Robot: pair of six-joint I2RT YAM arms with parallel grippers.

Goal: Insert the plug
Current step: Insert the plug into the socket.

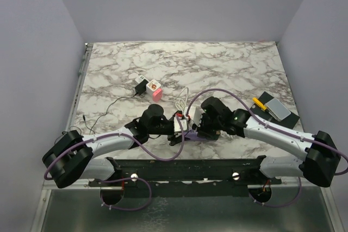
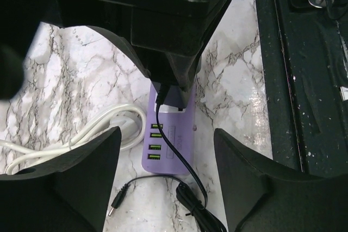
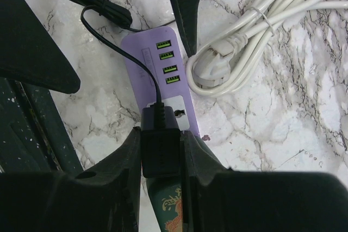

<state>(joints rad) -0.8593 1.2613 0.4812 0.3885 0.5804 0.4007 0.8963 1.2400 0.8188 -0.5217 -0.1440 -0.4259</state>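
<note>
A purple power strip (image 3: pixel 155 61) with green USB ports lies on the marble table; it also shows in the left wrist view (image 2: pixel 169 140) and the top view (image 1: pixel 194 138). My right gripper (image 3: pixel 161 140) is shut on a black plug adapter (image 3: pixel 160 150) and holds it over the strip's white socket plate (image 3: pixel 179 117); whether the pins are seated is hidden. Its thin black cable (image 2: pixel 182 161) runs across the strip. My left gripper (image 2: pixel 166 188) is open, with its fingers (image 2: pixel 81 183) on either side of the strip's USB end, not touching it.
A coiled white cord (image 3: pixel 244 52) lies beside the strip. A loose black cable end with a barrel connector (image 2: pixel 117 207) lies near my left fingers. A pink block (image 1: pixel 156 89) and a white adapter (image 1: pixel 141 85) sit further back. A black mat (image 1: pixel 285 118) holding a grey box is at right.
</note>
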